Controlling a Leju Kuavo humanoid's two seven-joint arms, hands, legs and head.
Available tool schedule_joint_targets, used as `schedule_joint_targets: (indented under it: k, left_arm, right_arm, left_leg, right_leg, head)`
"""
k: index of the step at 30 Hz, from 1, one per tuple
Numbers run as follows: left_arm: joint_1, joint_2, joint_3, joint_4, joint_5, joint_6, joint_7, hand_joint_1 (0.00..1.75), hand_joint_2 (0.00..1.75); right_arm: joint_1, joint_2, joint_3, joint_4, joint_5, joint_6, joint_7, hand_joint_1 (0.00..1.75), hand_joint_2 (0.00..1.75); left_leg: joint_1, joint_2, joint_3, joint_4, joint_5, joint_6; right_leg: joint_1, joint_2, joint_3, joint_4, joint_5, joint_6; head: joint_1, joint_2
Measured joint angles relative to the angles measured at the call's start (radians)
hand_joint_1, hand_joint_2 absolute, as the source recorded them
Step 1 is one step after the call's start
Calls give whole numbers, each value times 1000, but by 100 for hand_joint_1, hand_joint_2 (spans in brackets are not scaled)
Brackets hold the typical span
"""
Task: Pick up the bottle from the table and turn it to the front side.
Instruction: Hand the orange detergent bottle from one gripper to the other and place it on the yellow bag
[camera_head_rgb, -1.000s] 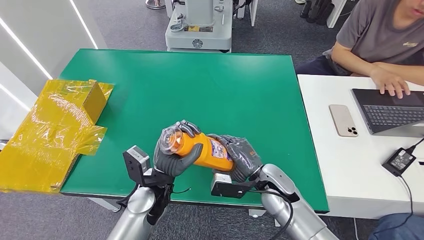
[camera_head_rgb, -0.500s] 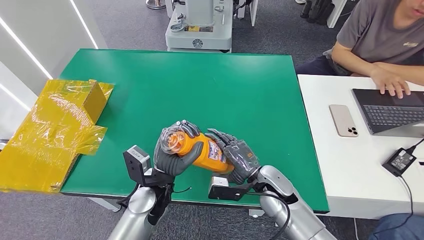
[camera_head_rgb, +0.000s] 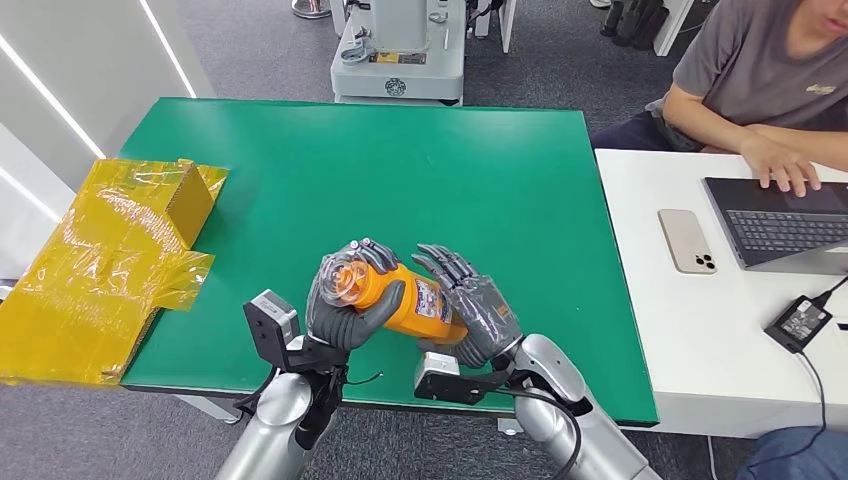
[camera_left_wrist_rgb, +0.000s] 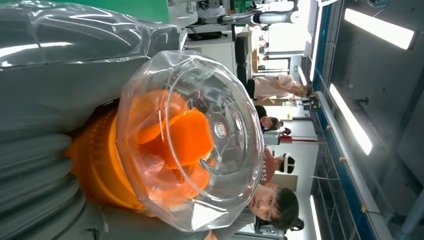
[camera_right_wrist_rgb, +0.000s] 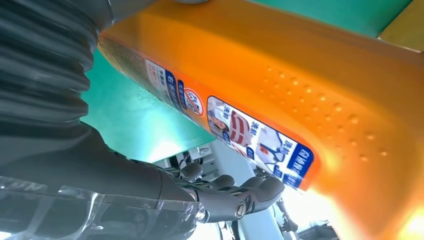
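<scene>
Green table (camera_head_rgb: 400, 170), near edge: orange bottle (camera_head_rgb: 400, 300) held lying on its side well above the surface, clear cap toward the left, my left hand (camera_head_rgb: 345, 305) wrapped around the cap end, my right hand (camera_head_rgb: 470, 305) with fingers spread against the label end and not closed round it. Step in hand, as I judge it, is letting go with the right hand; next I need the right hand to take a fresh hold so the bottle can roll to its front. Room: wide bare green to the far side, table edge beneath the wrists, yellow wrapped boxes (camera_head_rgb: 110, 250) well off left, white desk (camera_head_rgb: 700, 330) with laptop (camera_head_rgb: 780, 225) and phone (camera_head_rgb: 687, 241) right.
</scene>
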Motion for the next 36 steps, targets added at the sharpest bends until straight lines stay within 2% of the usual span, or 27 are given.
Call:
schedule_joint_targets:
  k: [6,12,19,24,30,36]
  left_arm:
    - [0,-1,0,-2,3,12,0,175,175]
    - [0,1,0,-2,24,54,-8,175,175]
    - [-3,7,0,-2,45,93,-35,175,175]
    - [-28,18,0,-2,39,125,-40,175,175]
    - [-63,37,11,-2,3,166,-39,175,175]
    - [-104,66,49,-2,-147,279,-4,175,175]
  right_arm:
    - [18,9,-3,-38,-77,-36,-13,0,175]
    - [66,48,-24,-154,-298,-99,-70,0,175]
    - [190,109,-65,-299,-500,-266,-207,0,175]
    - [273,128,-69,-423,-522,-319,-261,0,175]
    - [332,131,-69,-514,-521,-336,-273,0,175]
    - [354,131,-69,-533,-521,-342,-280,0,175]
  left_leg:
    - [0,0,0,0,0,0]
    - [0,0,0,0,0,0]
    - [0,0,0,0,0,0]
    - [0,0,0,0,0,0]
    - [0,0,0,0,0,0]
    - [0,0,0,0,0,0]
  right_leg:
    - [0,0,0,0,0,0]
    - [0,0,0,0,0,0]
    - [0,0,-1,0,-1,0]
    - [0,0,-1,0,-1,0]
    - [0,0,0,0,-1,0]
    - [0,0,0,0,-1,0]
  head:
    - [0,0]
    - [0,0]
    - [0,0]
    - [0,0]
    - [0,0]
    - [0,0]
